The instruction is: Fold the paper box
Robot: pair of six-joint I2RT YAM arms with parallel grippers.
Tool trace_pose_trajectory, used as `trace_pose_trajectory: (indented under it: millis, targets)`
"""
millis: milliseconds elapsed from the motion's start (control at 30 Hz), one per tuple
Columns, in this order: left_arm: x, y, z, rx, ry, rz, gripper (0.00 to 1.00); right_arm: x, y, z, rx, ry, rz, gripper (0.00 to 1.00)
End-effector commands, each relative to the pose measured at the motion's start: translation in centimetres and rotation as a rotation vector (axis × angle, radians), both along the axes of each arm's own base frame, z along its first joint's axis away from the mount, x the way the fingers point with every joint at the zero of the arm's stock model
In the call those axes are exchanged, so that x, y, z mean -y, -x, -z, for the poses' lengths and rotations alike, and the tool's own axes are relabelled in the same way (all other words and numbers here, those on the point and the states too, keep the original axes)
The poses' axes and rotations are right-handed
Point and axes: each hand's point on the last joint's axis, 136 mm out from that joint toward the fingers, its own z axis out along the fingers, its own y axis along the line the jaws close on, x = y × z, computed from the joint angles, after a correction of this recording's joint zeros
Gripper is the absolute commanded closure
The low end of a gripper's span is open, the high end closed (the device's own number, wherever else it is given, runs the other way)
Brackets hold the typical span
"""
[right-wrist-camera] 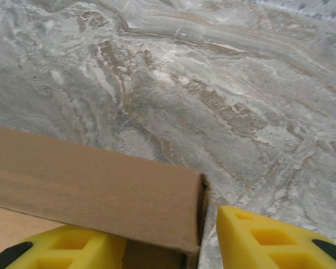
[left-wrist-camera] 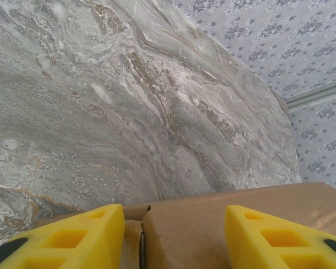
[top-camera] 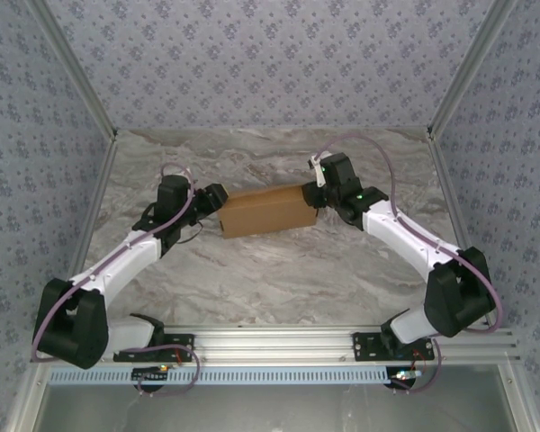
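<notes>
Cardboard: light, stiff, easily dented, so I'd take the paper box (top-camera: 268,211) by its end walls. My left gripper (left-wrist-camera: 173,238) and right gripper (right-wrist-camera: 168,246) hover there, jaws apart.

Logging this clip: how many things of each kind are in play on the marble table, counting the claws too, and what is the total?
Brown paper box: 1
Claws: 2 (left claw, right claw)
Total: 3

Overhead view looks down; both wrist views close, sharing paper box (top-camera: 268,211).
</notes>
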Motion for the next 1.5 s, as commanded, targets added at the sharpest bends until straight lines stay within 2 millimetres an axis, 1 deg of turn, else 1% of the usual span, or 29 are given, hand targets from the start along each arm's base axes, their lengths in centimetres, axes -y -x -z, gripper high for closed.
trace_pose_trajectory:
  millis: [0, 133, 200, 267, 333, 467, 567, 600, 667, 767, 867, 1000, 1100, 1200, 1233, 1300, 1467]
  targets:
    - [0.0, 2.7, 5.3, -0.188, -0.095, 0.041, 0.50, -1.0, 1.4, -0.7, -0.049, -0.039, -0.080, 0.49]
    - [0.1, 2.6, 5.2, -0.184, -0.104, 0.043, 0.50, -0.9, 1.6, -1.3, -0.045, -0.053, -0.086, 0.45]
    - [0.0, 2.5, 5.1, -0.180, -0.113, 0.041, 0.50, -0.3, 1.6, -1.9, -0.036, -0.052, -0.070, 0.42]
    - [0.0, 2.6, 5.0, -0.180, -0.117, 0.042, 0.49, 0.4, 1.6, -2.5, -0.027, -0.043, -0.052, 0.35]
    - [0.0, 2.6, 5.1, -0.181, -0.122, 0.042, 0.49, 0.8, 1.7, -3.0, -0.021, -0.042, -0.049, 0.32]
    - [-0.2, 2.7, 5.1, -0.178, -0.131, 0.038, 0.49, 1.0, 1.9, -4.3, -0.012, -0.082, -0.060, 0.29]
    - [-0.2, 2.7, 5.0, -0.177, -0.131, 0.039, 0.49, 1.0, 1.9, -4.7, -0.028, -0.121, -0.080, 0.27]
    - [-0.1, 2.7, 5.0, -0.175, -0.131, 0.040, 0.49, 1.0, 1.8, -4.7, -0.039, -0.142, -0.080, 0.27]
    - [-0.1, 2.6, 4.9, -0.172, -0.130, 0.040, 0.49, 1.2, 0.9, -5.9, -0.033, -0.191, -0.066, 0.27]
    - [-0.2, 2.5, 4.8, -0.167, -0.134, 0.038, 0.49, 1.7, -0.4, -5.3, -0.081, -0.235, -0.028, 0.28]
    - [-0.1, 2.4, 4.7, -0.163, -0.134, 0.038, 0.49, 2.0, -1.7, -4.2, -0.133, -0.278, 0.002, 0.30]
    - [-0.1, 2.3, 4.7, -0.162, -0.133, 0.039, 0.49, 2.6, -2.5, -2.1, -0.204, -0.301, 0.028, 0.35]
    - [-0.1, 2.4, 4.7, -0.162, -0.134, 0.041, 0.48, 2.9, -1.9, -0.5, -0.250, -0.310, 0.036, 0.39]
    - [-0.1, 2.5, 4.8, -0.162, -0.134, 0.040, 0.47, 3.4, -1.0, 0.7, -0.279, -0.320, 0.042, 0.42]
    - [-0.1, 2.4, 4.8, -0.159, -0.134, 0.039, 0.47, 3.6, -0.3, 1.9, -0.306, -0.317, 0.051, 0.43]
    - [-0.2, 2.4, 5.0, -0.163, -0.136, 0.035, 0.47, 4.0, 0.5, 3.1, -0.330, -0.322, 0.061, 0.45]
    - [-0.2, 2.7, 5.4, -0.172, -0.132, 0.038, 0.46, 4.8, 1.7, 5.2, -0.373, -0.333, 0.083, 0.49]
